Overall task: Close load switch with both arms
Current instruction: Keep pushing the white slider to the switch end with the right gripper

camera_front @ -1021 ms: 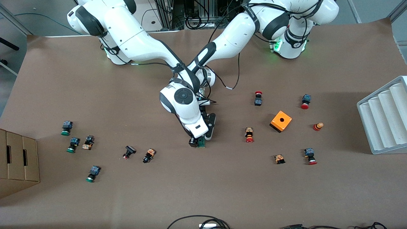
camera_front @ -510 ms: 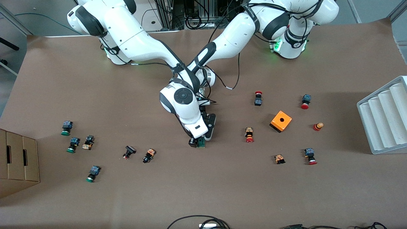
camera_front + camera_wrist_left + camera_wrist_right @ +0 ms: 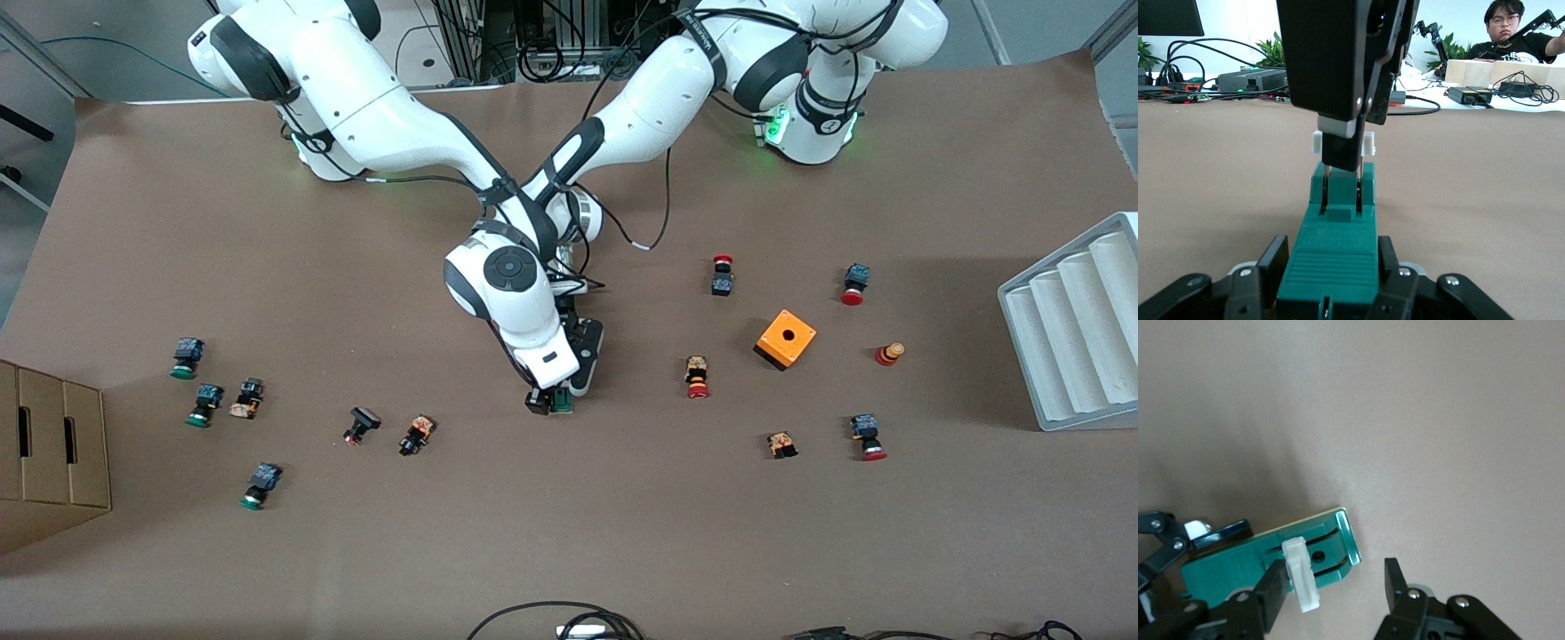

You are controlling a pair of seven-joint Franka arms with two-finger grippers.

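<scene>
The load switch [image 3: 561, 402] is found just below the centre of the front view, lying on the brown table [image 3: 569, 533], with both wrists crowded over it.

Several failures can be expected from here. If the white piece [image 3: 1300, 583] is pushed off-centre, it may slip past the finger and the switch will probably be left unclosed. If the push is stronger than the hold on the body, the green block may be twisted or dragged along the table. Because the two wrists are stacked so closely in the front view, contact between the arms is also to be feared if either is shifted sideways.

The left gripper [image 3: 1331, 267] is seen pressed together on the green body of the switch, one finger against each long side, low in the left wrist view. The right gripper [image 3: 1335, 577] is set down over the end carrying the white piece. Its fingers [image 3: 1275, 587] are kept apart: the white piece stands between them and is touched by one finger only, while the other finger is held clear of the end of the block. Nothing is pinched by it.
</scene>
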